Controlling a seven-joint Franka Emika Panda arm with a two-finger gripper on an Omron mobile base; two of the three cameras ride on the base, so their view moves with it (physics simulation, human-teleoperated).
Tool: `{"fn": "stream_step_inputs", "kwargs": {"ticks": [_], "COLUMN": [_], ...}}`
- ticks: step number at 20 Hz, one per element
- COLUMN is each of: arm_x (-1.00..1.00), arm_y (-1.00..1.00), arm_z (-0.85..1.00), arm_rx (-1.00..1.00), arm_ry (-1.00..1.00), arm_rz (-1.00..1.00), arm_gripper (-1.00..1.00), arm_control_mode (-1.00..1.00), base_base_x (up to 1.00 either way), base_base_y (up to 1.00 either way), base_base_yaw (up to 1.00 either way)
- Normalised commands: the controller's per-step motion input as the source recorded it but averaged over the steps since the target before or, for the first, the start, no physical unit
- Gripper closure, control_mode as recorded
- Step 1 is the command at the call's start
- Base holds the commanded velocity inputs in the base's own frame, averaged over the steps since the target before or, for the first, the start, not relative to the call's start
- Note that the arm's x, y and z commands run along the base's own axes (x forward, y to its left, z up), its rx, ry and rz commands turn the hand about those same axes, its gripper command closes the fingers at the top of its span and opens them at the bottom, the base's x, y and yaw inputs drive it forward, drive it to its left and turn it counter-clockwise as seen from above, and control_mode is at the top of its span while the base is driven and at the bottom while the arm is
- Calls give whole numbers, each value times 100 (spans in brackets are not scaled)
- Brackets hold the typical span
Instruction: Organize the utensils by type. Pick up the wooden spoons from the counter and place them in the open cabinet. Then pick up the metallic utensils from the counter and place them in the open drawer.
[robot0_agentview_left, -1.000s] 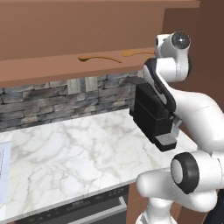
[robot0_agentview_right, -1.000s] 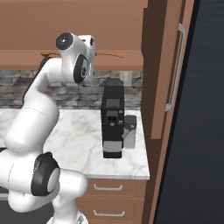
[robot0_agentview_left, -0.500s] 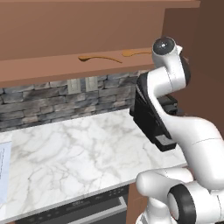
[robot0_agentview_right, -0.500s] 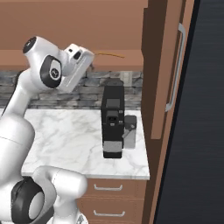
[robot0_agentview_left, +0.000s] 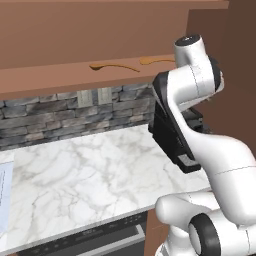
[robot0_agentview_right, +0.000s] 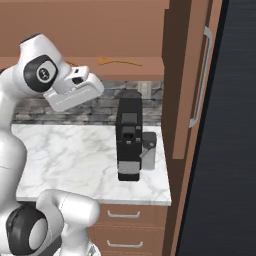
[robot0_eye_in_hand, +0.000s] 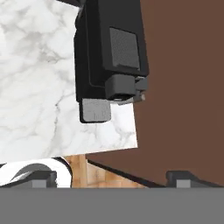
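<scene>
Lying on the brown shelf of the open cabinet (robot0_agentview_left: 60, 80), above the counter: two wooden spoons, one (robot0_agentview_left: 114, 66) near the middle, the other (robot0_agentview_left: 157, 60) just to its right, close beside the white arm's upper joint. Showing again as a thin tan shape (robot0_agentview_right: 119, 62) on the same shelf in the right base view.

Spreading below: a white marble counter (robot0_agentview_left: 85, 175) veined with grey, backed by a band of rough grey stone (robot0_agentview_left: 45, 120) with a pale outlet plate set into it. Standing at the counter's right end, tight against a tall brown cabinet side (robot0_agentview_right: 180, 80): a black coffee machine (robot0_agentview_right: 130, 137), upright, grey tray at its foot. Running along the far right: a dark tall panel, beside a brown cabinet door with a long grey handle (robot0_agentview_right: 200, 80). Sitting under the counter: wooden drawer fronts (robot0_agentview_right: 130, 220) with small metal pulls.

Looking down from above the coffee machine (robot0_eye_in_hand: 109, 57) and the counter's corner: the gripper (robot0_eye_in_hand: 109, 178), released, fingertips (robot0_eye_in_hand: 41, 178) standing wide apart and grasping nothing.
</scene>
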Motion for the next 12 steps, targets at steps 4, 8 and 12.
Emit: {"fn": "stream_step_inputs", "kwargs": {"ticks": [4, 8, 12], "arm_x": [-71, -54, -23], "arm_y": [28, 32, 11], "arm_z": [-48, -50, -52], "arm_rx": [25, 11, 15], "arm_ry": [0, 0, 0], "arm_rz": [-42, -32, -21], "arm_gripper": [-100, -100, -100], "arm_control_mode": [-100, -100, -100], "base_base_x": [0, 0, 0], "base_base_y": [0, 0, 0], "base_base_yaw": [0, 0, 0]}}
